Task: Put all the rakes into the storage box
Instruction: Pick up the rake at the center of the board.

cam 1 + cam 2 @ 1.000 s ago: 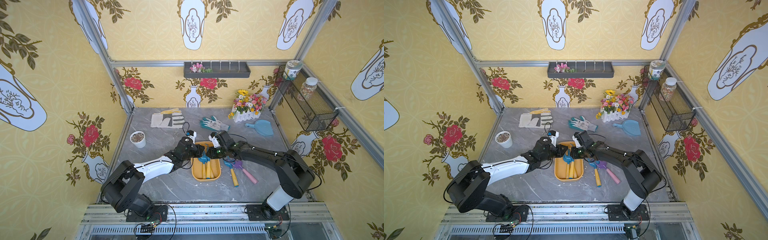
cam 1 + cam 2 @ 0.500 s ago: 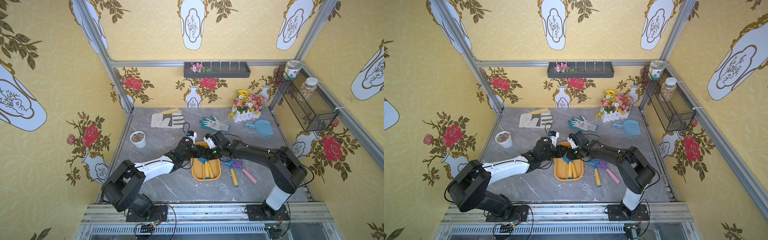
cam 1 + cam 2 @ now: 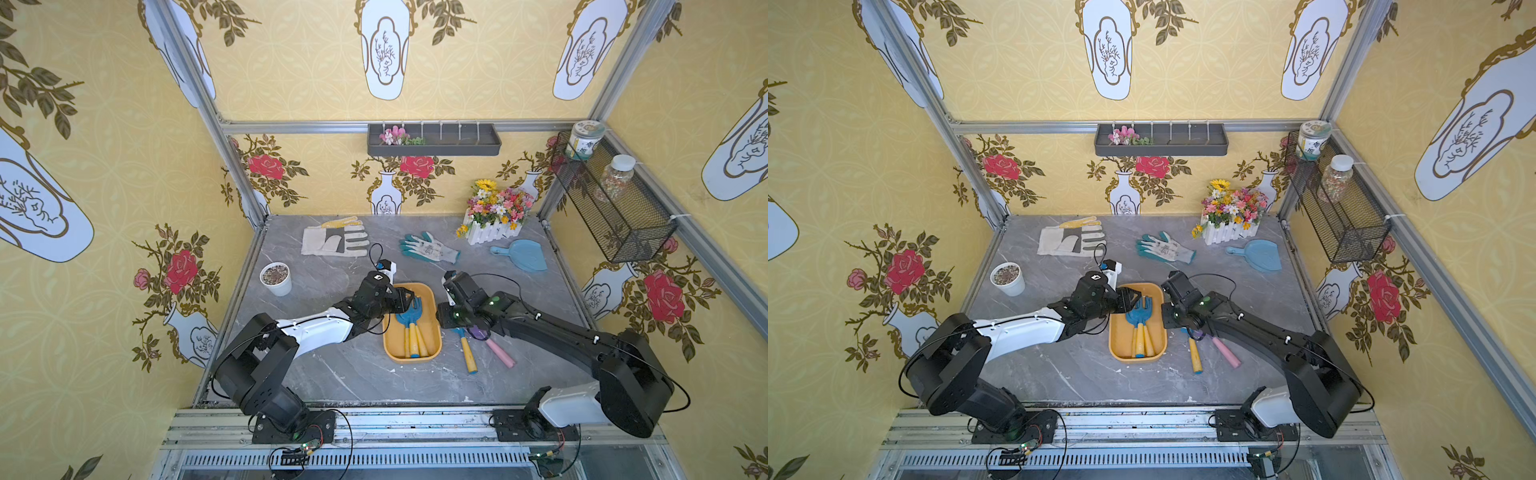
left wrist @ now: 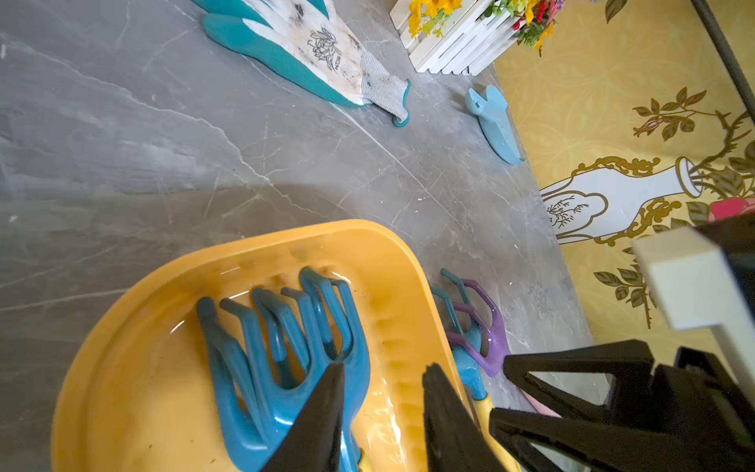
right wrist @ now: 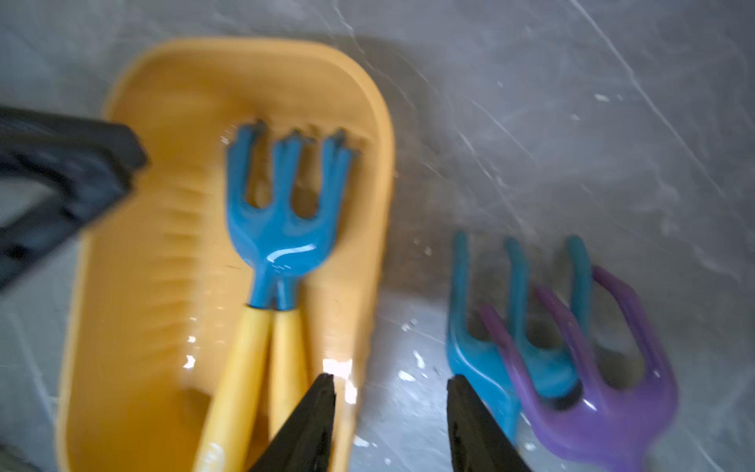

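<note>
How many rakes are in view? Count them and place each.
5: three blue rakes lie stacked in the storage box; a fourth blue rake and a purple rake lie on the table beside it. None seems hidden.

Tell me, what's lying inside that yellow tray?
Three rakes with blue heads and yellow handles lie in the storage box, heads overlapping and handles side by side. The box floor beneath them is covered, so anything under them cannot be seen.

Both arms stretch low from the near edge of the surface (image 3: 332, 374) toward its middle, wrists turned inward. Left gripper (image 4: 382, 370): jaws parted, nothing between. Right gripper (image 5: 390, 378): jaws parted, empty.
</note>
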`<move>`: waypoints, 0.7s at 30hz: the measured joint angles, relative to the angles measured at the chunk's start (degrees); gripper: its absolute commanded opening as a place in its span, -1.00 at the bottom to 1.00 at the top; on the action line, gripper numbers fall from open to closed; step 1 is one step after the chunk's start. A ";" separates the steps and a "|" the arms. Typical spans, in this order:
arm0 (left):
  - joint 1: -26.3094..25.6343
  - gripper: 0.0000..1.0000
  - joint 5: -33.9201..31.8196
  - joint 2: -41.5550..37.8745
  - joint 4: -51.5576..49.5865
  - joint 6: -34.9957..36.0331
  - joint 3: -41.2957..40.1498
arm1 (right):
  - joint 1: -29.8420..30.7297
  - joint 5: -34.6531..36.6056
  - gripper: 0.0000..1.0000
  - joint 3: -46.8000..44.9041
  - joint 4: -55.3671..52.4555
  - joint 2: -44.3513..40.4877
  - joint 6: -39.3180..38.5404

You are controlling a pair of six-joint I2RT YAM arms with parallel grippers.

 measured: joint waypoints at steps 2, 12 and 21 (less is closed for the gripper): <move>0.00 -0.09 0.00 0.33 0.22 -0.04 0.17 | 0.04 2.27 0.10 -2.23 -1.97 -1.88 1.64; 0.00 -0.06 0.81 1.77 0.90 -0.20 1.79 | 0.04 5.42 0.09 -7.85 -5.95 -4.59 7.13; 0.00 -0.06 2.12 2.78 1.14 -0.76 1.75 | -3.87 9.66 0.11 -6.34 -9.18 -3.69 8.76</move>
